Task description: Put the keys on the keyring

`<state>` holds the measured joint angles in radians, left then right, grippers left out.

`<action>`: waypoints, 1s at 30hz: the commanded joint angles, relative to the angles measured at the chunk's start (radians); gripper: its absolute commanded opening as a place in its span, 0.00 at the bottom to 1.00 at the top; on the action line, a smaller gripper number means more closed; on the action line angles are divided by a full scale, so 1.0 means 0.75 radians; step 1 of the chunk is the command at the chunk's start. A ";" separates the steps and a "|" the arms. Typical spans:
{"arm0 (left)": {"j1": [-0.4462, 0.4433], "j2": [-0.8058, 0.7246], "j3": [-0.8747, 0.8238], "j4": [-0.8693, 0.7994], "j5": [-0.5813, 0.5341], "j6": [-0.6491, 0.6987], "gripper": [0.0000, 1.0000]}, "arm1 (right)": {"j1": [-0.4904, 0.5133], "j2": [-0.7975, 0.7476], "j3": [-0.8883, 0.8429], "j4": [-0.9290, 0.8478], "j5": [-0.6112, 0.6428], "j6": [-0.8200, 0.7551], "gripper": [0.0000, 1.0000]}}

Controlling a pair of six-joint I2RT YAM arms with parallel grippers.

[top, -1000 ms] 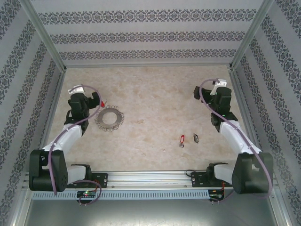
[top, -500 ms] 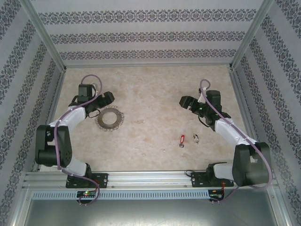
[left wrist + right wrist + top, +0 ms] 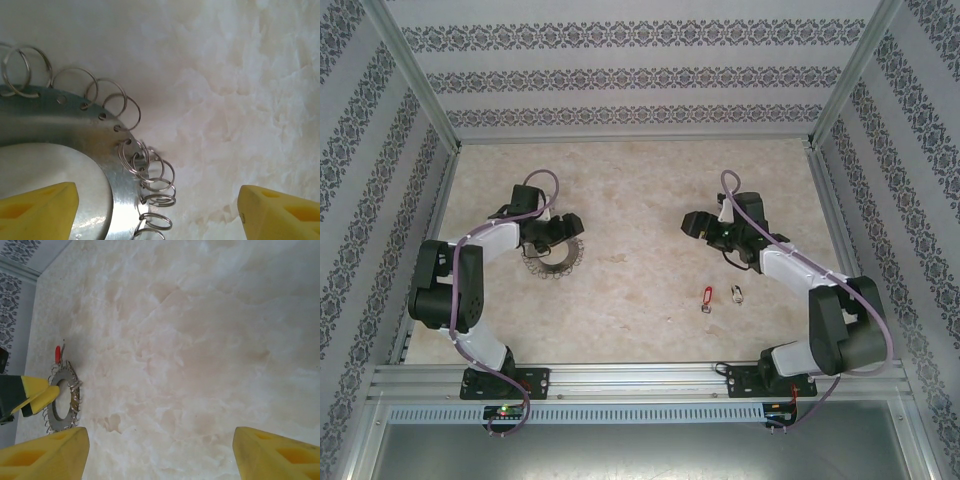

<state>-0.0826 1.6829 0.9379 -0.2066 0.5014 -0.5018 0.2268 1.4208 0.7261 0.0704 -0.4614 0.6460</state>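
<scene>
Key (image 3: 58,354) beside keyring (image 3: 61,424), right-wrist view

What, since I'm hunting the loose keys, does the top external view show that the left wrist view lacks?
Top external adds the red-headed key and pale-headed key, side by side on the right half of the table, plus the right gripper farther back. Left wrist adds close detail: the punched holes of the keyring and the wire loops threaded through them. Both share the keyring, the open left gripper over its edge, and the marbled table.
</scene>
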 commanded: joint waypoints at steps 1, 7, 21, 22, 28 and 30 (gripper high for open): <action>-0.035 0.003 -0.039 -0.077 0.050 0.028 0.81 | 0.035 0.028 0.040 -0.003 -0.004 0.036 0.76; -0.082 -0.005 -0.109 -0.054 0.056 0.013 0.78 | 0.109 0.062 0.054 0.003 0.024 0.055 0.75; -0.416 -0.106 -0.149 0.000 0.238 -0.051 0.65 | 0.239 0.162 0.067 0.020 0.072 0.086 0.68; -0.458 -0.100 -0.143 0.025 0.264 -0.064 0.64 | 0.242 0.168 0.064 0.022 0.068 0.091 0.68; -0.613 -0.159 -0.179 0.306 0.349 -0.249 0.57 | 0.257 0.212 0.064 0.040 0.030 0.110 0.65; -0.593 -0.287 -0.197 0.188 0.179 -0.222 0.58 | 0.267 0.237 0.083 0.045 0.004 0.108 0.63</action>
<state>-0.5400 1.5814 0.8078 -0.0731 0.7189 -0.6270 0.4103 1.5742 0.7574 0.0807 -0.4358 0.7124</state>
